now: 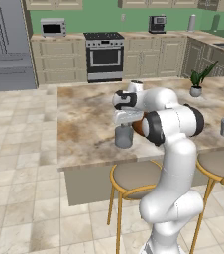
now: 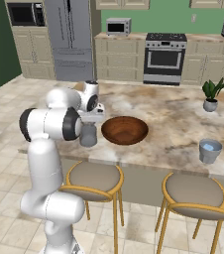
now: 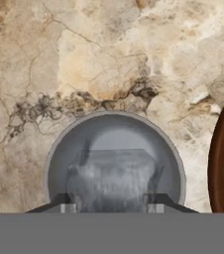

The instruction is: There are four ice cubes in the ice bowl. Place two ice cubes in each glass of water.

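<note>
Fingers: two dark fingertips (image 3: 109,206) hang right above the near grey-blue translucent tumbler (image 3: 115,161), seemingly pinching a pale translucent ice cube (image 3: 115,176) between them.
Handling: the cube is judged light, hard, wet and slippery; best held by two flat opposite faces, gently.
Glasses: two; the second grey-blue tumbler (image 2: 210,151) stands well apart on the marbled stone surface (image 2: 173,119).
Bowl: one glossy reddish-brown wooden bowl (image 2: 125,130), just beside the near tumbler.
Cubes: two counted; others cannot be made out.
</note>
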